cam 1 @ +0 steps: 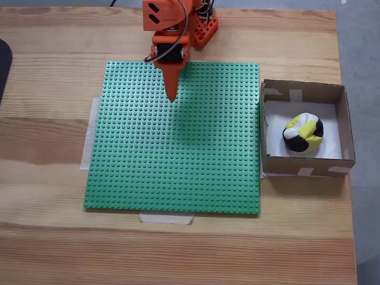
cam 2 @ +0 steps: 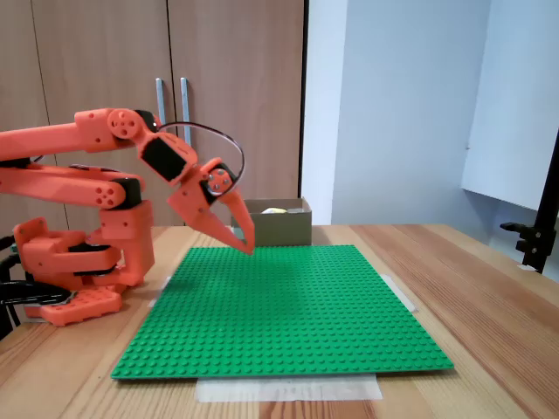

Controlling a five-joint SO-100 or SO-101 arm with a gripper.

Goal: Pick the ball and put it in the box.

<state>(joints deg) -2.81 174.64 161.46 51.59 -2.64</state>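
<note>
While my claw (cam 1: pixel 172 95) hangs over the far part of the green studded plate (cam 1: pixel 178 160), its two fingers are pressed together into one point and they grip nothing. In a fixed view from the side, the claw (cam 2: pixel 247 244) is tilted down with its tip just above the plate, near the edge closest to my base (cam 2: pixel 74 279).

Well apart from it, the ball (cam 1: pixel 303 133) lies inside the box (cam 1: pixel 304 91), on the white bottom, so I judge the task as done. The box stands on the wooden surface (cam 1: pixel 178 249), just beside the right edge of the plate in a fixed view from above.

What could go wrong now is small, I think. If I lower the claw more, the tip may scrape on the studs. A wide swing to the box side could push its low wall and move it, maybe shake the ball out.

Strips of pale tape (cam 1: pixel 166 218) hold the plate to the surface. Between the claw and the box I see only bare plate. Behind my arm there are wooden cupboard doors (cam 2: pixel 175 105).
</note>
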